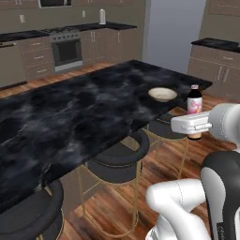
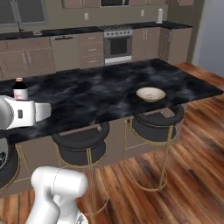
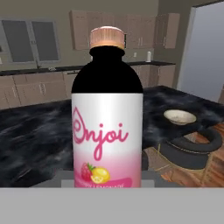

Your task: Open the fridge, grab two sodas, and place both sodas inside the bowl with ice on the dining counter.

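Note:
A soda bottle (image 3: 107,113) with a dark body, tan cap and pink label stands upright close in front of the hand camera. My gripper (image 1: 194,125) is shut on its lower part, holding it in the air beside the near right corner of the dining counter (image 1: 70,117). The bottle (image 1: 194,100) rises above the white hand, as it does in the right base view (image 2: 19,89). The cream bowl (image 1: 162,94) (image 2: 151,94) (image 3: 180,117) sits on the black marble top near that corner, a short way from the bottle. The fridge is out of view.
Round black stools (image 1: 117,161) (image 2: 155,120) on thin gold legs line the near side of the counter, over a wooden floor. A stove (image 1: 65,49) and brown cabinets with dark tops run along the back wall; another cabinet run (image 1: 218,65) stands at the right.

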